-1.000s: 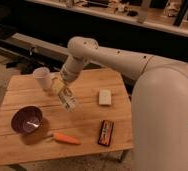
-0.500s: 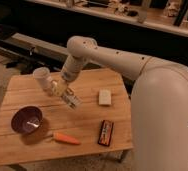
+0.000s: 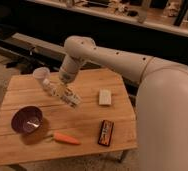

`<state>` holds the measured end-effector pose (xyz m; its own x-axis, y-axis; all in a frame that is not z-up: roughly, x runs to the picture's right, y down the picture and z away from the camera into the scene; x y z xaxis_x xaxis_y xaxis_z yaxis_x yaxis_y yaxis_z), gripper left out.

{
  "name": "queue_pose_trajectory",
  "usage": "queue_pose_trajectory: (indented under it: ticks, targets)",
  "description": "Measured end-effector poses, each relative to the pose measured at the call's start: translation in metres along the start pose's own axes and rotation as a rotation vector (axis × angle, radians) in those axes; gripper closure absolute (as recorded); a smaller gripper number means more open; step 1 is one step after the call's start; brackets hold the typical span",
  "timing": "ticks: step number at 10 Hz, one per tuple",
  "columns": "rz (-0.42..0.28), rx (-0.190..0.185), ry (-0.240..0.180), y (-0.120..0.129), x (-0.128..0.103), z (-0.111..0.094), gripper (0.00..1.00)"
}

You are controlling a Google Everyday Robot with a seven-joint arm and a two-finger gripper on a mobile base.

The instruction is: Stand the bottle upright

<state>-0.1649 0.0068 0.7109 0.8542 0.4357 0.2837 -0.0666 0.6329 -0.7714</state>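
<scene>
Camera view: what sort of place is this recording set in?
Probably a lab or office workspace: a wooden table holds test items, among them a bowl and a carrot, and long counters run behind. The gripper is at the bottle.

Surface (image 3: 92,130): wood planks, light tan, matt, grain lines visible along the length.

Arm (image 3: 137,62): smooth cream-white shell, prob. plastic, slight sheen w/ soft highlights.

Pincer (image 3: 62,92), well above the surface's middle-left by the bottle: pale, looks like smooth plastic, matt.

Bottle (image 3: 69,97): pale translucent plastic, whitish-yellow label w/ dark print, faint gloss.

Cup (image 3: 41,75): white, paper-like, matt.

Bowl (image 3: 27,120): dark purple, smooth, glossy inside, bright glint near centre.

Carrot (image 3: 66,138): orange, smooth skin, dull.

Small block (image 3: 105,97): off-white, matt, material can't tell.

Flat dark packet (image 3: 105,132): black wrapper w/ orange-red print, slightly shiny.
</scene>
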Motion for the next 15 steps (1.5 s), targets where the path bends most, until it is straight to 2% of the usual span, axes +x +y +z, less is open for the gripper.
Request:
queue_pose_trajectory:
  ticks: [1,3,4,6,7,10,15]
  targets:
    - [0.0,-0.015,-0.044,0.001,-0.005,-0.003,1.0]
    - [0.015,-0.078,-0.189,0.0,-0.012,-0.014,1.0]
    - [0.017,-0.108,-0.245,-0.002,-0.009,-0.019,1.0]
    - [0.007,-0.152,-0.31,-0.009,0.005,-0.028,1.0]
    - [-0.009,-0.186,-0.329,-0.015,0.02,-0.03,1.0]
    - [-0.045,-0.253,-0.317,-0.03,0.048,-0.021,1.0]
    - [-0.053,-0.321,-0.32,-0.049,0.062,-0.011,1.0]
